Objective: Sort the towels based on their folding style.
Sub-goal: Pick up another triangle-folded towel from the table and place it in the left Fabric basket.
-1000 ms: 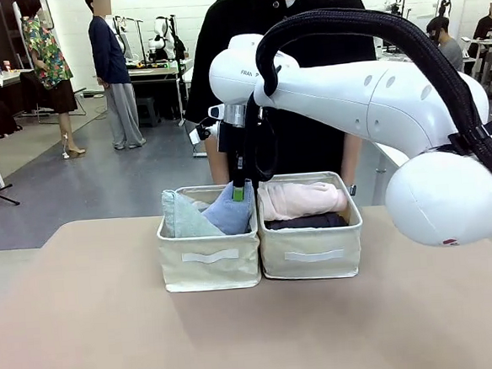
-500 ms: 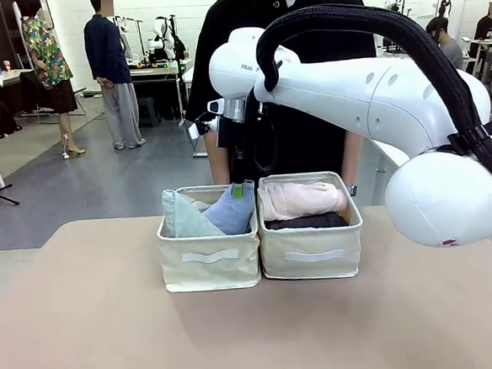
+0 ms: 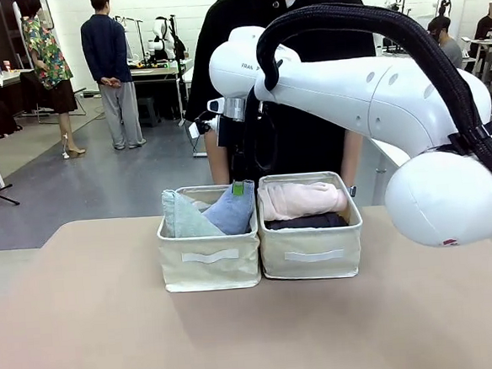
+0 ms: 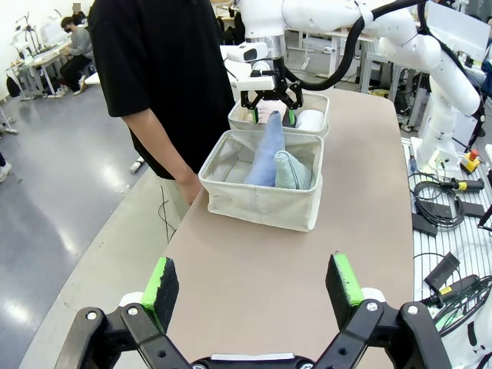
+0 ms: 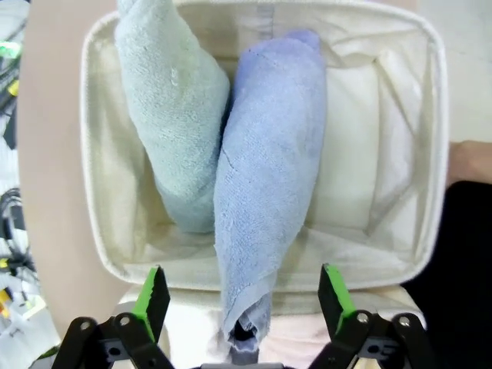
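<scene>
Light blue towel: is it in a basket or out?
In. The light blue towel leans inside the basket, beside the teal towel.

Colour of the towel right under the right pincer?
Light blue towel, clearest in the right wrist view.

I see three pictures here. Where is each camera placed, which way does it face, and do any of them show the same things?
Front view: fixed on the robot's side, facing across the table at the person; the right arm crosses it.
Left wrist view: on the left arm, looking along the table; open left gripper at the bottom, right gripper farther off.
Right wrist view: looking straight down into a basket; open right gripper at the bottom.
All three share the light blue towel and pale teal towel.
</scene>
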You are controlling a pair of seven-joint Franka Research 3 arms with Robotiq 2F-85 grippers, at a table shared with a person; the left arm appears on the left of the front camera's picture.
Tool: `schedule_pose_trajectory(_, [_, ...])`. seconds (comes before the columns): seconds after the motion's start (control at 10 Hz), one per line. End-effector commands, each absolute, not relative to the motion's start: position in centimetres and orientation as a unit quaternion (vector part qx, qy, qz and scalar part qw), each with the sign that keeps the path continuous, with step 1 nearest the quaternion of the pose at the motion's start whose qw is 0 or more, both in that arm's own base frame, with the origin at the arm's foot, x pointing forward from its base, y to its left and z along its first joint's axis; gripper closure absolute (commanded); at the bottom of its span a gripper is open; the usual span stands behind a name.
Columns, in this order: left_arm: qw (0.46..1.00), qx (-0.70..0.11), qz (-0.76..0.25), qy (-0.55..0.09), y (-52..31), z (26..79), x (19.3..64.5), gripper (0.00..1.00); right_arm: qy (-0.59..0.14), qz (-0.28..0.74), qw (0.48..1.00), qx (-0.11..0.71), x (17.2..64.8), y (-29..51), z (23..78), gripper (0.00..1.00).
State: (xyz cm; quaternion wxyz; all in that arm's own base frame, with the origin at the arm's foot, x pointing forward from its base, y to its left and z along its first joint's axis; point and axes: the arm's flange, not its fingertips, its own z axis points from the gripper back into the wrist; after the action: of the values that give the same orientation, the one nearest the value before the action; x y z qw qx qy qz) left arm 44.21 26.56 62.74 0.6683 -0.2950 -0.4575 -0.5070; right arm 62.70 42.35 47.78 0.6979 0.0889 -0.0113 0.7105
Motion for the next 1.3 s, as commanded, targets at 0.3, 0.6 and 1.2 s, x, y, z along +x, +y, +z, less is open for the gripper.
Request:
schedule_pose_trajectory(0.3, [0.672, -0.298, -0.502, -0.456, 26.6, 63.0, 44.1, 0.00, -0.011, 0.663, 0.748, -0.028, 54.0, 31.3, 56.0, 0.00])
schedule_pose_trajectory(0.6, [0.672, -0.298, -0.502, -0.456, 26.6, 63.0, 44.1, 0.00, -0.081, 0.586, 0.806, -0.023, 45.5, 19.5, 57.6, 0.00])
schedule_pose_trajectory(1.2, [0.672, -0.298, -0.502, -0.456, 26.6, 63.0, 44.1, 0.00, -0.207, 0.509, 0.836, 0.003, 36.7, 8.8, 57.9, 0.00])
